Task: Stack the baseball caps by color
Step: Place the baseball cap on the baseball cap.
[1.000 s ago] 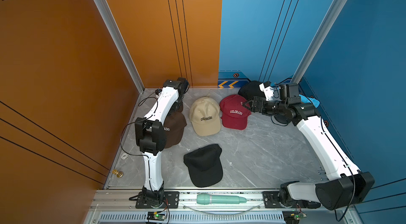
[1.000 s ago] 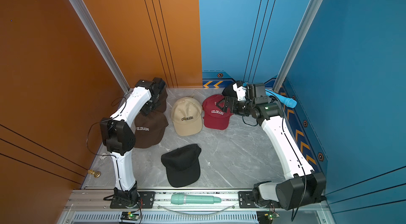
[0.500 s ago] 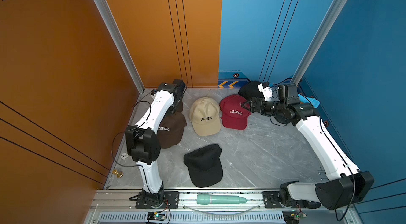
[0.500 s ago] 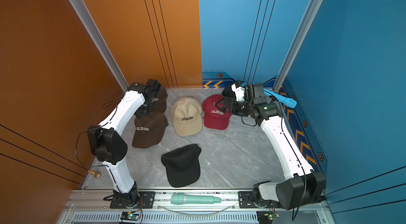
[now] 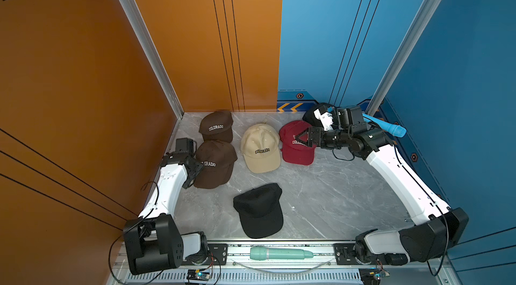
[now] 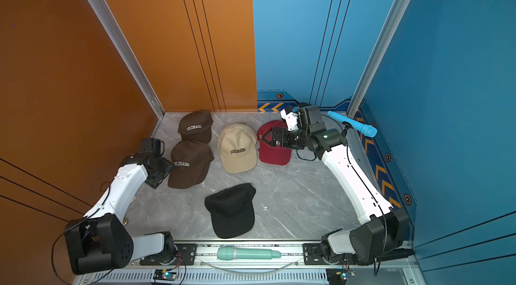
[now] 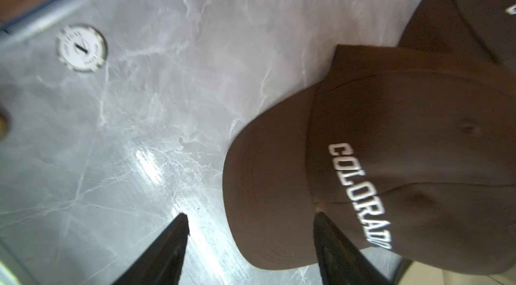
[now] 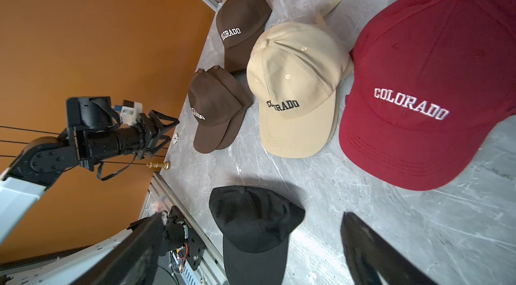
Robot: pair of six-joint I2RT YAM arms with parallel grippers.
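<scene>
At centre a beige cap (image 8: 296, 88), red cap (image 8: 418, 82) at 3 o'clock, black cap (image 8: 251, 219) at 6, nested brown caps (image 8: 215, 107) at 9, single brown cap (image 8: 240, 23) at 11, left gripper (image 8: 173, 129) with jaws parted near the nested pair.

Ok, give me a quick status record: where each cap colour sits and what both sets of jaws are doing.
brown: brown pile of two nested caps; loose brown cap just behind it
beige: beige pile, two nested, between brown and red
red: red cap; cannot tell if another lies under it
black: front black cap; back black cap, partly hidden
left gripper: jaws open near the brown pile's brim, nothing held
right gripper: jaws open above the red cap, nothing held
</scene>
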